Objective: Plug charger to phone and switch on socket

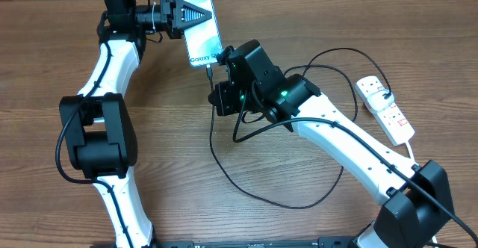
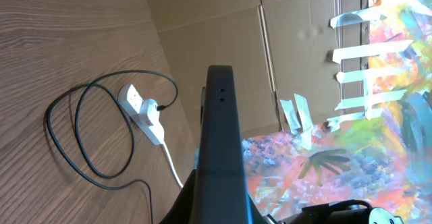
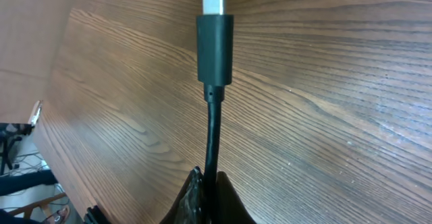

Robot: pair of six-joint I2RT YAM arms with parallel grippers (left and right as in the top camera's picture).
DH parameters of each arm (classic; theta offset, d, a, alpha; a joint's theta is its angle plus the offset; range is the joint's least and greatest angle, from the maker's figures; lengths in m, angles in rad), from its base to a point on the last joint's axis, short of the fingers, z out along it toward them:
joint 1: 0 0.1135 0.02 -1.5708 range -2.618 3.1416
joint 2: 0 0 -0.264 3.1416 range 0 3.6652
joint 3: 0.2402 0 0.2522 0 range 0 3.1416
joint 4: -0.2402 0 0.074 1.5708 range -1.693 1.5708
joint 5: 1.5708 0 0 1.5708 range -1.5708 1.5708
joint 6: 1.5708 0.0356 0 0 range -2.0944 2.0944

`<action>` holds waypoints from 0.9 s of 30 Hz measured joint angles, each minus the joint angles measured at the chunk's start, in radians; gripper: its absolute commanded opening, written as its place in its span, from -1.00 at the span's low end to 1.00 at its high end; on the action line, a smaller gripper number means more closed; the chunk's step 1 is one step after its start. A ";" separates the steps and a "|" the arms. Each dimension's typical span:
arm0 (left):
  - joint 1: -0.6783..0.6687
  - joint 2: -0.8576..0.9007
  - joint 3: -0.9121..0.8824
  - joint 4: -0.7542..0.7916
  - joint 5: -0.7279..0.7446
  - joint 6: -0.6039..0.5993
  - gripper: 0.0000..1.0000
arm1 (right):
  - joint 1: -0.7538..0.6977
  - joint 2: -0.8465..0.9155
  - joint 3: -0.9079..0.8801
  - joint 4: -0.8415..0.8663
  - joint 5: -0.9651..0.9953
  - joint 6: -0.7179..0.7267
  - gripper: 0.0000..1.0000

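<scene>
With my left pincer [image 1: 187, 16] gripping the phone [image 1: 203, 33] near the table's [image 1: 314, 16] far edge, my right pincer [image 3: 209, 187], clamped on the charger [image 3: 214, 48] behind its tip, must, I judge, push it fully home before the right-edge socket [image 1: 386, 110] switch.

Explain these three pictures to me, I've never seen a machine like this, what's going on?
Two white robot arms work at a wooden table. One picture looks down from above. The other two come from a camera on each wrist. The left arm holds a phone in its jaws. The right arm pinches a black charger cable in its jaws, behind its connector, whose metal tip meets the phone's edge. The cable loops across the table to a white socket strip.
</scene>
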 measured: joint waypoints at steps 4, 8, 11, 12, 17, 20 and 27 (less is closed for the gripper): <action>0.000 0.000 0.000 0.000 0.000 0.000 -0.92 | 0.000 0.000 0.000 0.002 -0.003 0.000 -0.92; 0.000 0.000 0.000 0.000 0.000 0.000 -0.92 | 0.000 0.000 0.000 0.004 -0.004 0.001 -0.92; 0.000 0.000 0.000 0.000 -0.001 0.000 -0.92 | 0.000 0.000 0.000 0.009 -0.007 0.001 -0.92; 0.000 0.000 0.000 0.000 -0.001 0.000 -0.91 | 0.000 0.000 0.000 0.009 -0.007 0.001 -0.92; 0.000 0.000 0.000 0.000 -0.002 0.000 -0.92 | 0.000 0.000 0.000 0.011 -0.006 0.012 -0.92; 0.000 0.000 0.000 0.000 -0.006 0.000 -0.92 | 0.000 0.000 0.000 0.017 -0.007 0.019 -0.92; 0.000 0.000 0.000 0.000 -0.008 0.000 -0.91 | 0.000 0.000 0.000 0.017 -0.007 0.024 -0.92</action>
